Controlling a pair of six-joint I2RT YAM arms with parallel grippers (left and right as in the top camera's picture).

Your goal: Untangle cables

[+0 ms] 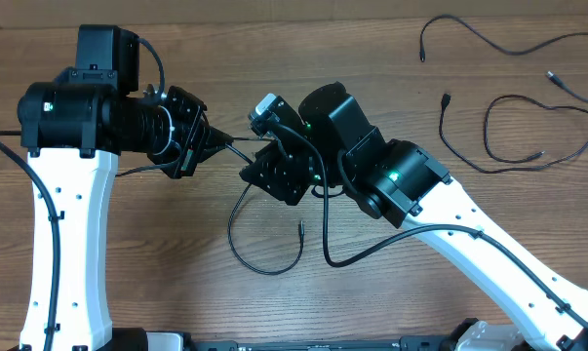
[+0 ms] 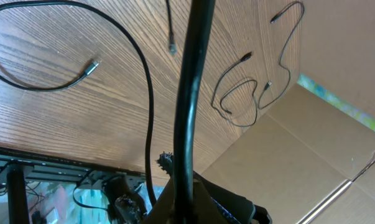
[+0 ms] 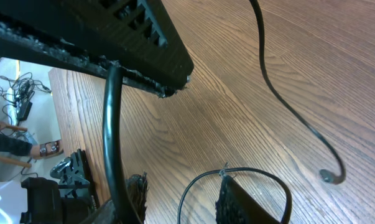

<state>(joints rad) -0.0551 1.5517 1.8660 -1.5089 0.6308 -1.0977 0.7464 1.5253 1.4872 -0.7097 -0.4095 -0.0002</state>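
Overhead: on the brown wooden table (image 1: 176, 292), the left gripper (image 1: 208, 139) has its fingers drawn together on a thin black cable (image 1: 230, 226); a short stretch of it runs straight across to the right gripper (image 1: 258, 146), whose fingers stand apart around it; below, the same cable hangs in a wide loop on the wood, and its small plug end (image 1: 302, 229) lies just beside the loop's right side; 3 loose black cables (image 1: 488, 39) lie well apart from both arms at the far right, 1 of them curled in an open ring.

Left wrist: the thin black cable (image 2: 190, 93) rises close to the lens, straight up the middle; the fingers themselves are hardly visible here; a silver-tipped plug (image 2: 91, 67) rests on the wood at the left; the loose black cables (image 2: 246, 57) lie farther off, near a brown cardboard box (image 2: 324, 137).

Right wrist: the left finger (image 3: 131, 31) and right finger (image 3: 243, 202) are clearly separated; the thin black cable (image 3: 111, 137) crosses the gap between them; a curved black strand (image 3: 280, 99) lies flat on the table to the right.
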